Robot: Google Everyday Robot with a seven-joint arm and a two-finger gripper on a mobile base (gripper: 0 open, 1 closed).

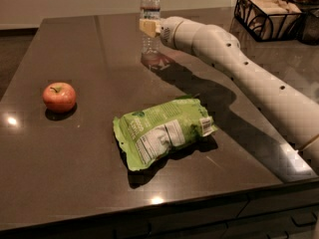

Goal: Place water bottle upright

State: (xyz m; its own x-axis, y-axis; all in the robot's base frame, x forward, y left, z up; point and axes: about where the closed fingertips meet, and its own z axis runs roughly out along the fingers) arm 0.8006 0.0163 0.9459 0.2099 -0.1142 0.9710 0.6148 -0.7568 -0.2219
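Observation:
The water bottle (150,6) is a clear ribbed bottle with a white cap. It stands upright at the far middle of the dark table (89,158), its base at or just above the surface over its own reflection. My gripper (148,27) reaches in from the right on the long white arm (239,68). It is shut on the water bottle around its middle. A cream finger pad (146,26) shows on the bottle's near side, and the other finger is hidden behind the bottle.
A red apple (59,96) sits at the left of the table. A green chip bag (162,131) lies flat near the front middle. A black wire basket (268,13) stands at the back right. The table's front edge runs along the bottom.

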